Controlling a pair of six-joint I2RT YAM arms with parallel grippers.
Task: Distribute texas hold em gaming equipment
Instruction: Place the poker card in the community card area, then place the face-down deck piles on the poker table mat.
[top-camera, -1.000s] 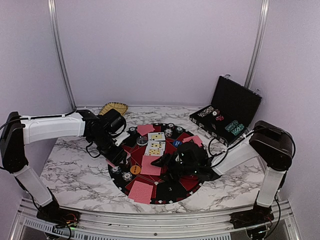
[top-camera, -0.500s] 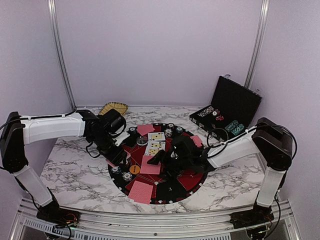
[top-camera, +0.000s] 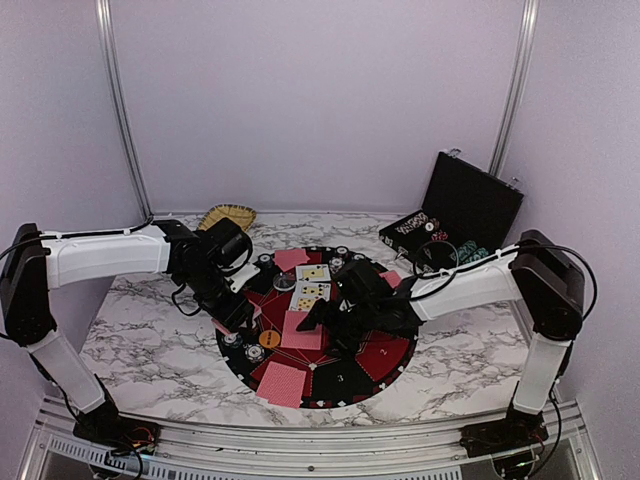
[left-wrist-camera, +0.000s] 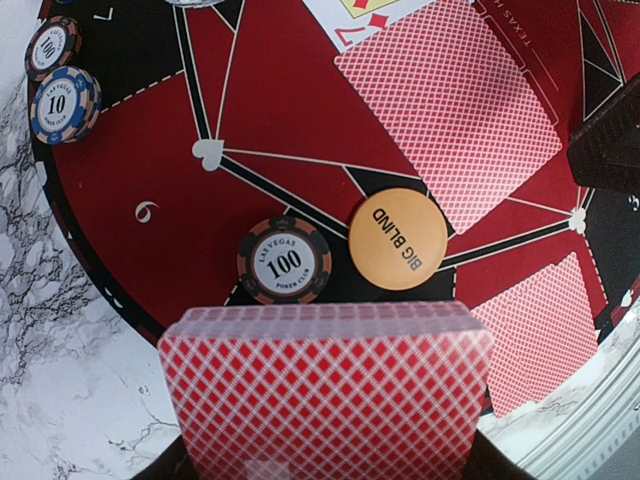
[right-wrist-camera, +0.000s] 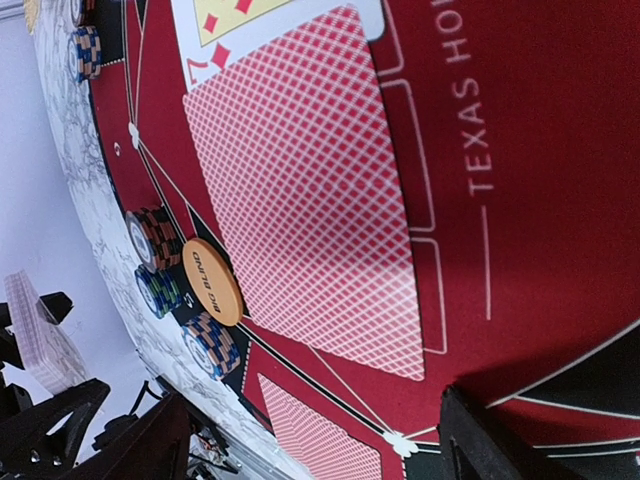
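Bright, even, diffuse light from overhead. Overhead view: sharp, with faint soft shadows under the arms (top-camera: 100, 255) on the marble table (top-camera: 150, 335). Left wrist view: the red-and-black mat (left-wrist-camera: 150, 160) is crisp; the deck of cards (left-wrist-camera: 325, 390) at 6 o'clock is slightly soft, and a dark shape (left-wrist-camera: 610, 150) at 3 o'clock is blurred. Right wrist view: steeply tilted; the fingers (right-wrist-camera: 505, 440) of the right gripper (right-wrist-camera: 315, 425) are unfocused black silhouettes at 5 and 7 o'clock, and the background (right-wrist-camera: 30, 180) at 9 o'clock looks washed out.

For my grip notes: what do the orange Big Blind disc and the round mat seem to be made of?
Orange Big Blind disc: probably smooth plastic, even colour, printed letters. Round mat: likely matte fabric-topped rubber, flat, no glare.
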